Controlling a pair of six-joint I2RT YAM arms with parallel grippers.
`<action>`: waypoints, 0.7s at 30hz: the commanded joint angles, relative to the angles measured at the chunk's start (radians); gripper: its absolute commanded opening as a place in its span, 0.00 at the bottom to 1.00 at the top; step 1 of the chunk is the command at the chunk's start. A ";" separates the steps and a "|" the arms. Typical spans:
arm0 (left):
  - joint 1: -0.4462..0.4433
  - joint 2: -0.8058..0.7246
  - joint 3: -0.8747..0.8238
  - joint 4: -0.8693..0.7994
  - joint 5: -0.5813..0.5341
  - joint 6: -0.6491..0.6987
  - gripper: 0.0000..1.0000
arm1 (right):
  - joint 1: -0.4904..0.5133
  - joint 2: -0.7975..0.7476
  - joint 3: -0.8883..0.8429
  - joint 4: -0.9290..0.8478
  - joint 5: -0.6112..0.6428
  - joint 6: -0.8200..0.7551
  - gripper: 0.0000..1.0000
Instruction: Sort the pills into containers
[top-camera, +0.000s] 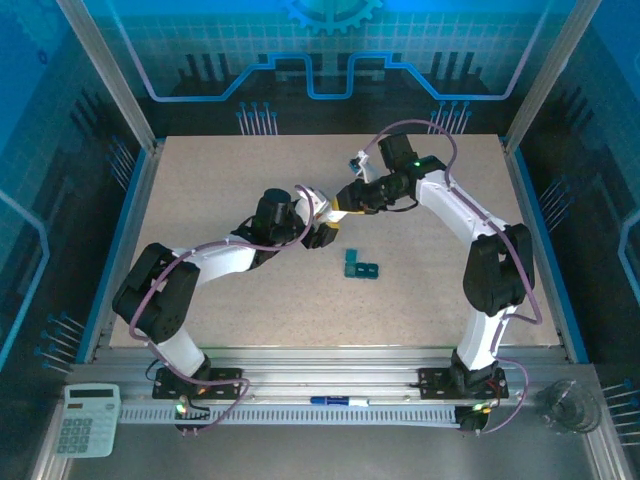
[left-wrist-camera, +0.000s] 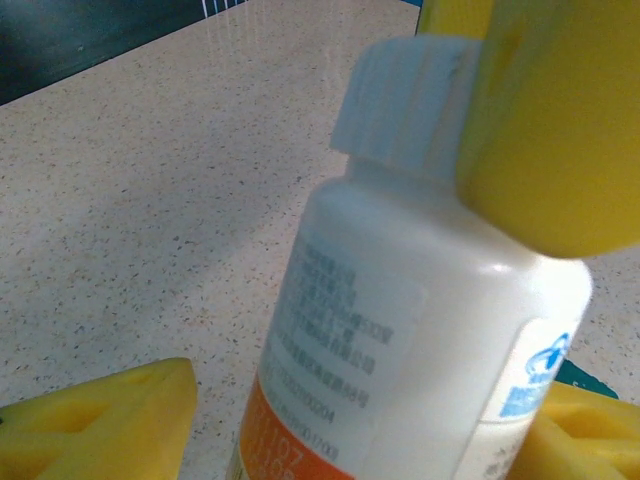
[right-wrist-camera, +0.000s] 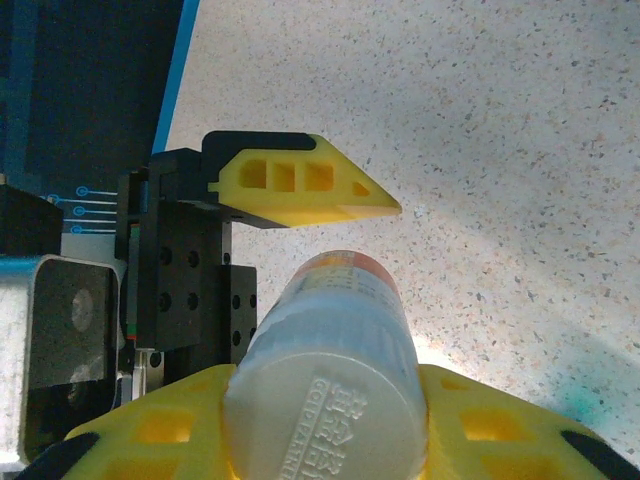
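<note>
A white pill bottle (left-wrist-camera: 420, 330) with an orange band hangs above the table between both arms. My right gripper (right-wrist-camera: 325, 430) is shut on its ribbed cap end (right-wrist-camera: 320, 410), yellow fingers on both sides. My left gripper (left-wrist-camera: 355, 430) stands open around the bottle's body, with a gap showing beside its left finger (left-wrist-camera: 110, 420). The right gripper's finger (left-wrist-camera: 560, 120) covers part of the cap. The teal containers (top-camera: 361, 266) lie on the table just right of and below the two grippers (top-camera: 335, 215). The pills are out of view.
The speckled table (top-camera: 220, 190) is fenced by a blue rim and metal posts. A calculator (top-camera: 86, 418), a pen (top-camera: 335, 401) and a glass (top-camera: 568, 405) sit on the near rail, outside the work area.
</note>
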 joint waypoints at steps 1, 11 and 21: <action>0.008 0.005 0.022 0.024 0.034 -0.018 0.66 | 0.020 -0.034 -0.006 0.006 -0.039 0.014 0.37; 0.010 -0.005 0.032 0.009 0.064 -0.028 0.43 | 0.021 -0.026 -0.005 0.011 -0.034 0.021 0.37; 0.022 -0.017 0.044 0.002 0.067 -0.081 0.31 | 0.014 -0.012 0.006 0.046 -0.033 0.063 0.37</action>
